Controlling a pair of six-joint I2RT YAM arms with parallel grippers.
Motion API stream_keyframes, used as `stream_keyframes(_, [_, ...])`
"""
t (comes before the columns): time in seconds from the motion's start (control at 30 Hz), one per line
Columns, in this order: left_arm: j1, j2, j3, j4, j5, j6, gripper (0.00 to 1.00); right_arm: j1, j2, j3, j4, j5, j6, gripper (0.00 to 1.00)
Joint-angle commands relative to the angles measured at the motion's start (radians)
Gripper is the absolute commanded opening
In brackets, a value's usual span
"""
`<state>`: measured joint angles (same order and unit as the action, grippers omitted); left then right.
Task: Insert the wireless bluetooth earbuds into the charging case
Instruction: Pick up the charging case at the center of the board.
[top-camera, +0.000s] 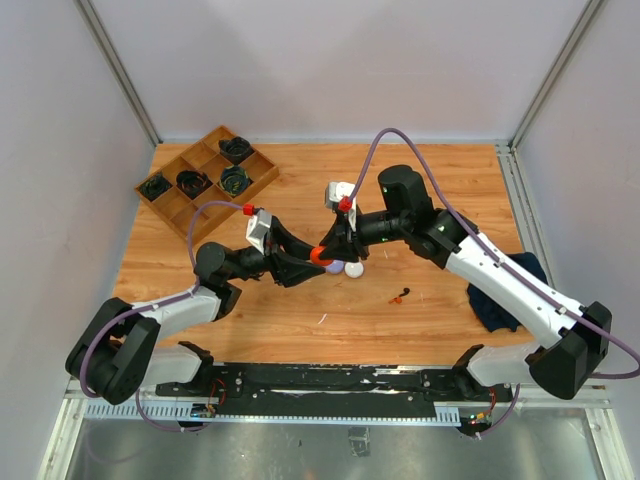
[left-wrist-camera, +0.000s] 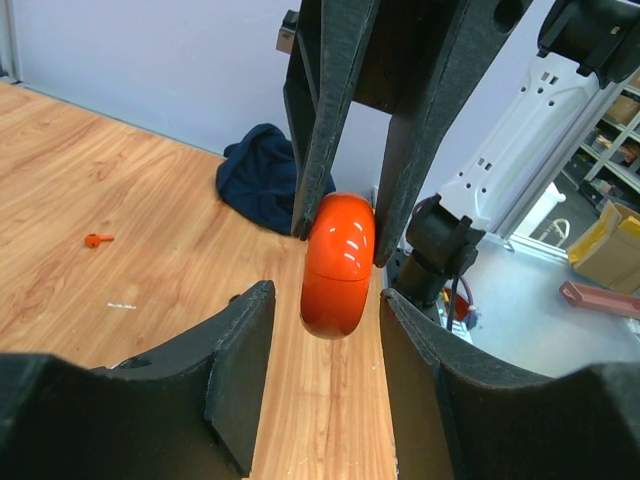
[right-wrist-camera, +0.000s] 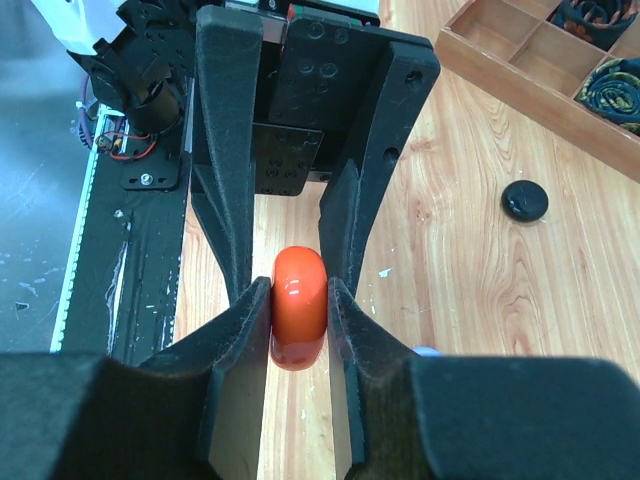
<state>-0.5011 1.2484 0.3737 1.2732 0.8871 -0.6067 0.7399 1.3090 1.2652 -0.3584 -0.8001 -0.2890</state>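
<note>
- Right gripper (right-wrist-camera: 298, 300) clamps one half of the closed orange case (left-wrist-camera: 338, 262).
- Left gripper (left-wrist-camera: 325, 300) is open, its fingers flanking the case's other half without touching.
- Orange earbud (left-wrist-camera: 97, 239) lies on the table (top-camera: 250, 320), well apart from the case, on the right arm's side.

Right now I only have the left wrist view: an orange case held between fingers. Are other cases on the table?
Observer: Yes. The top view shows a purple case and a white case on the table close to the orange case.
Operator: Any more?
Observer: The right wrist view shows a black round case lying near a wooden tray.
Operator: What's in the tray?
Observer: Rolled-up patterned cloths in four of its compartments.
</note>
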Motion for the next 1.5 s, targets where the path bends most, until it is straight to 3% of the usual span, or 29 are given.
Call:
stream_keyframes(0.0, [-0.007,0.002,-0.011,0.000,-0.016,0.004,0.51,0.015,-0.025,0.010,0.036,0.008,0.013,0.01])
stream_keyframes(0.3, [-0.008,-0.006,-0.009,0.028,-0.017,-0.016,0.37,0.020,-0.011,0.003,0.040,0.007,0.015,0.01])
stream_keyframes(0.63, [-0.011,-0.004,-0.010,0.088,-0.013,-0.062,0.37,0.033,-0.001,-0.003,0.041,0.013,0.005,0.01])
stream_keyframes(0.83, [-0.014,-0.006,-0.016,0.064,-0.018,-0.032,0.14,0.035,-0.005,-0.001,0.040,0.021,-0.001,0.02])
stream_keyframes(1.0, [-0.016,-0.026,-0.022,0.020,-0.030,0.030,0.00,0.035,-0.028,-0.015,0.042,0.033,-0.026,0.09])
stream_keyframes(1.2, [-0.023,-0.068,-0.037,-0.021,-0.051,0.114,0.00,0.042,-0.070,-0.063,0.073,0.048,-0.072,0.33])
stream_keyframes(1.47, [-0.045,-0.140,-0.055,-0.053,-0.078,0.213,0.00,0.056,-0.093,-0.107,0.091,0.082,-0.106,0.44])
